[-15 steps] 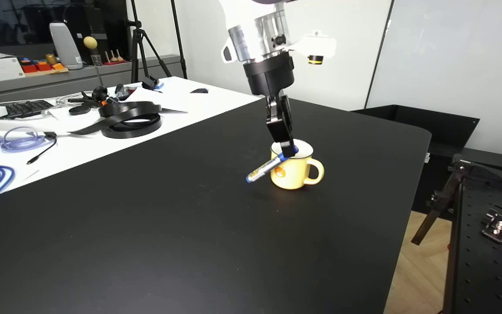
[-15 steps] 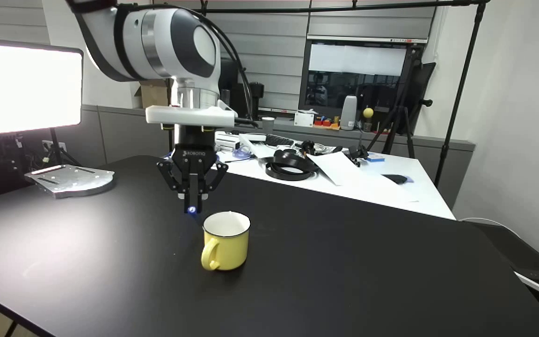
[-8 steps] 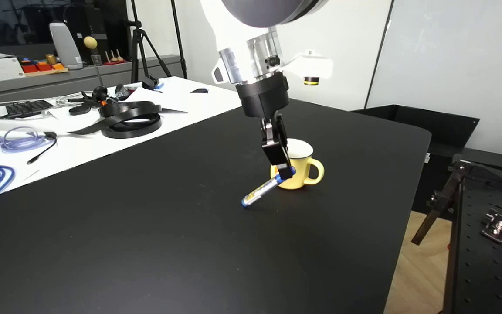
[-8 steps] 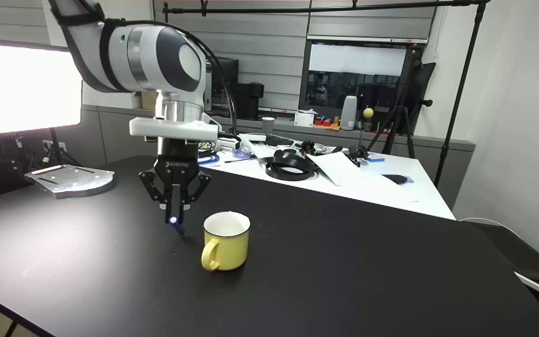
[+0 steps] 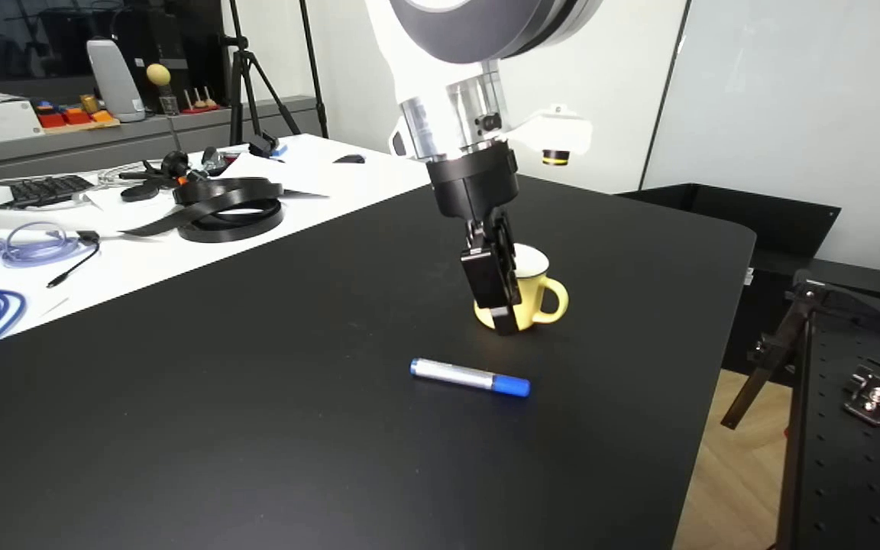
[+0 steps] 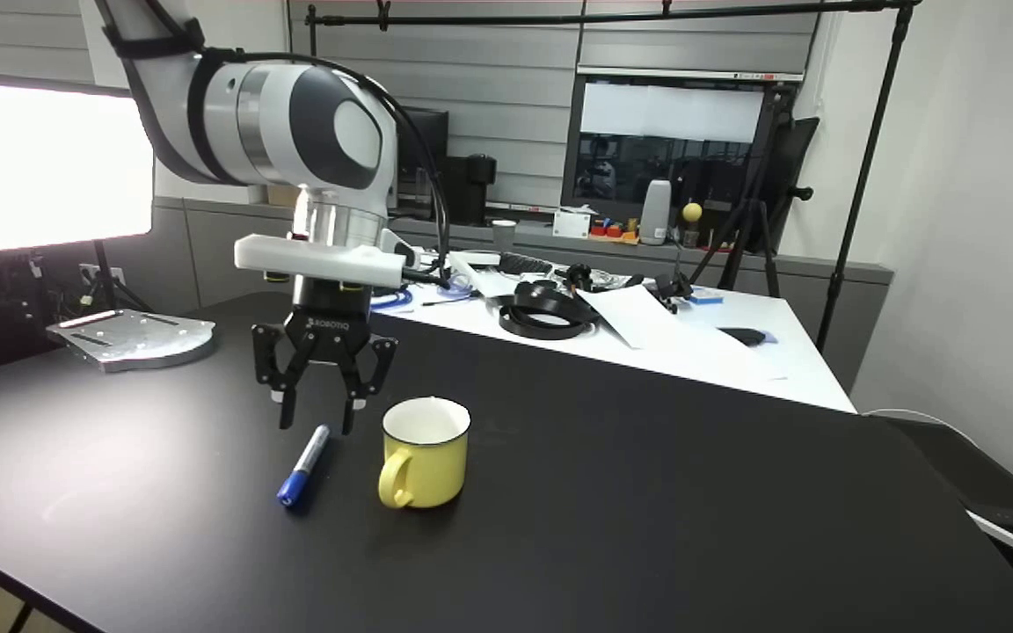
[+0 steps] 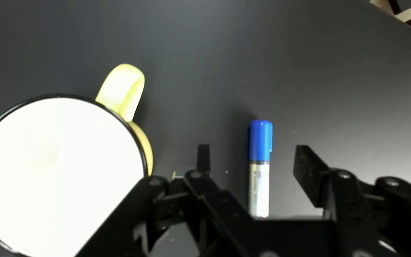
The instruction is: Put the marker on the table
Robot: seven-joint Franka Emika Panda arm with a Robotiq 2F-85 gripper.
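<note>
The marker (image 5: 470, 377), with a silver-white barrel and blue cap, lies flat on the matte black table (image 5: 241, 412). In an exterior view the marker (image 6: 304, 466) rests left of the yellow mug, its cap toward the camera. My gripper (image 6: 317, 429) stands open just above the table, with the marker's far end close beneath its spread fingers. Seen from the wrist, the marker (image 7: 260, 142) passes between the two fingers without contact; its lower end is hidden behind the gripper body.
A yellow enamel mug (image 6: 426, 457) with a white inside stands close beside the gripper; the mug's handle (image 7: 121, 89) shows in the wrist view. A metal plate (image 6: 133, 338) sits at the table's far corner. Behind is a white table (image 5: 379, 172) with cables and black tape.
The gripper came down with the marker tilted in its grip, then opened. The marker dropped out and now lies flat, turned, on the black table.
</note>
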